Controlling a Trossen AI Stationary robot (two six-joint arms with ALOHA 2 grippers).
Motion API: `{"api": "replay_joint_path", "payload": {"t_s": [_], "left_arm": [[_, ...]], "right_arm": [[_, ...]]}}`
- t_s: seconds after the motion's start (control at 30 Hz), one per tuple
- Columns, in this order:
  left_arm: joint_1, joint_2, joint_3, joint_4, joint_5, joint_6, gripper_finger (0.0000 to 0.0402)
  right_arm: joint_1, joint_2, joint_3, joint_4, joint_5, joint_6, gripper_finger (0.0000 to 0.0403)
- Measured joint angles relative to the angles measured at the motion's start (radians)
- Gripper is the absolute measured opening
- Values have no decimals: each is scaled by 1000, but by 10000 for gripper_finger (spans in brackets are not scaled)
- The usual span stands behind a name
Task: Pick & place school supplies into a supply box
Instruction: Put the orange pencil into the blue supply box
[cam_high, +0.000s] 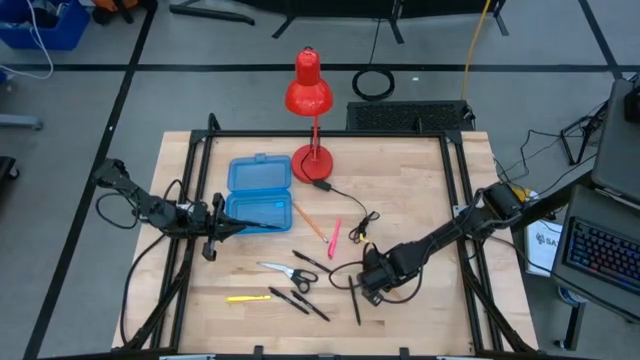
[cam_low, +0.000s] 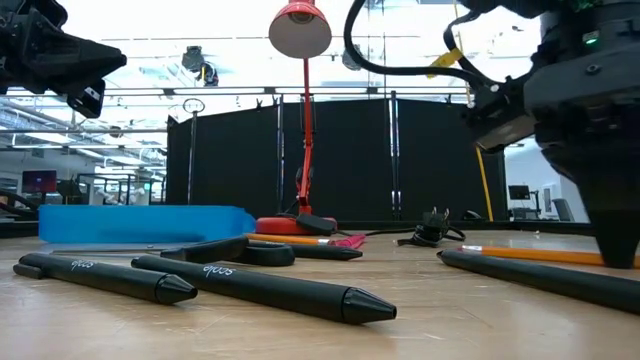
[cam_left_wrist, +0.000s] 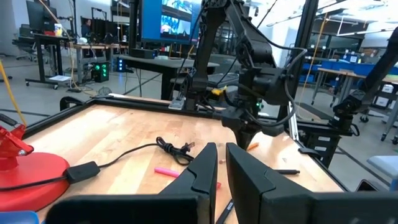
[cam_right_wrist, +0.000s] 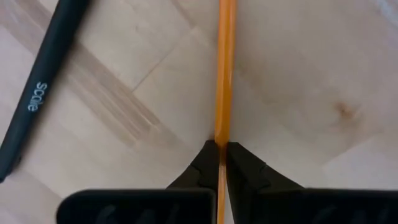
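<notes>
- Right now the right gripper (cam_right_wrist: 221, 163) is down on the pale wooden table (cam_high: 420, 190), its two dark fingers pinching a thin orange pencil (cam_right_wrist: 225, 68) that lies flat at an angle to the grain.
- To lift it well, I judge the arm should rise straight up before travelling, so the long stick does not swing or pivot in the narrow grip; a black pen with white lettering (cam_right_wrist: 38, 99) lies just beside it and could be knocked.
- The translucent blue plastic pencil case (cam_high: 259, 192) sits well apart, across the table near the left gripper (cam_high: 222, 229), whose fingers are nearly pressed together on nothing that I can see; from above, its lid seems to be open, though that is hard to confirm.
- Other supplies lie scattered between: silver scissors with black handles (cam_high: 290, 271), a yellow marker (cam_high: 248, 298), a pink one (cam_high: 334, 238).
- A red desk lamp (cam_high: 309, 95) stands at the far edge, its black cord (cam_high: 350, 205) trailing onto the wood.
- Beyond the table is a workshop with dark panels and screens.
</notes>
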Motion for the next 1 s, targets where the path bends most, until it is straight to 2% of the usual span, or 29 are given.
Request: {"api": "replay_joint_path", "payload": {"t_s": [0.53,0.8,1.0], "left_arm": [[0,0,0,0,0,0,37],[0,0,0,0,0,0,37],[0,0,0,3,0,1,37]], "right_arm": [[-18,-19,0,-3,-8,-40,0],[-41,-87,1,-7,50,-52,0],[-88,-109,2,26,116,-151,0]]}}
